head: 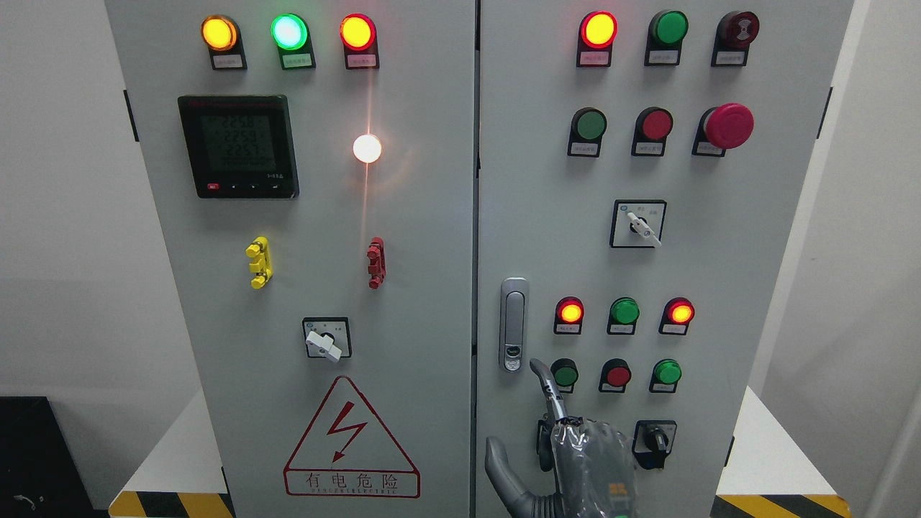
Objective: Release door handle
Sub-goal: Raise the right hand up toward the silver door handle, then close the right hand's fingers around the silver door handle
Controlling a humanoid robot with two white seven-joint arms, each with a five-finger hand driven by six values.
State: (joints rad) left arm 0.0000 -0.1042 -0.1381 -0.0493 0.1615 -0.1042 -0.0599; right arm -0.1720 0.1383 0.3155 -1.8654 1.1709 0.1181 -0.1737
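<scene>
One hand (pixel 575 446) is seen at the bottom edge, low before the right door (pixel 755 288) of the cabinet; the right arm carries it. One finger (pixel 545 385) is stretched upward, the thumb (pixel 500 467) is spread aside, and nothing is held. The handle (pixel 513 324) is set upright at the door's left edge, just above the fingertip, not touched.

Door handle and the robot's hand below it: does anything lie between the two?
Nothing. In the head view, only a narrow strip of bare grey door panel separates the door handle from the raised index finger of the right hand.
</scene>
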